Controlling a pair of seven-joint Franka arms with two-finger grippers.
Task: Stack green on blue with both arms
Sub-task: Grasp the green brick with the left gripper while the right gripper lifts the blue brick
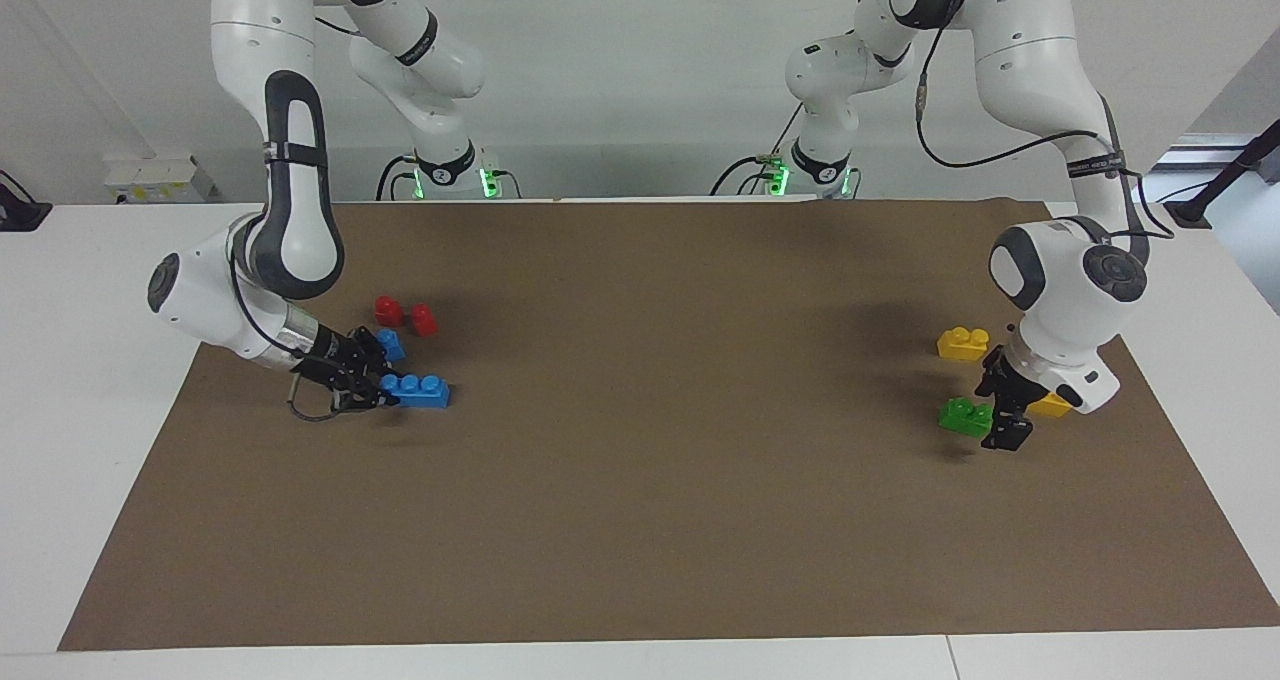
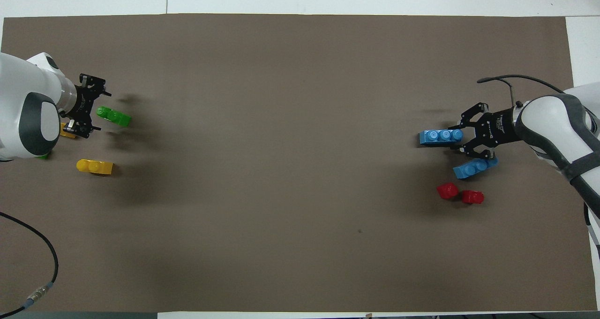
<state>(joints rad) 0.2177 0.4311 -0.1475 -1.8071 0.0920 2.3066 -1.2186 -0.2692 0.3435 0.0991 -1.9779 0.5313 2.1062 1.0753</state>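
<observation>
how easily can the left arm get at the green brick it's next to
Probably easily. The left gripper is open, low at the end of the green brick, with bare mat around it. The yellow brick lies under the wrist, clear of the approach.

Two blue bricks lie at the middle right of the overhead view: one blue brick (image 2: 440, 136) with three studs in a row, and a second blue brick (image 2: 474, 168) just below it. Two red pieces (image 2: 460, 193) sit side by side under them. At the middle left there are two yellow bricks, one yellow brick (image 2: 94, 166) in full view and another yellow brick (image 1: 1052, 405) partly hidden, and two green bricks, one green brick (image 2: 114, 117) in the open and a second green brick (image 2: 42, 156) showing only as a sliver.
</observation>
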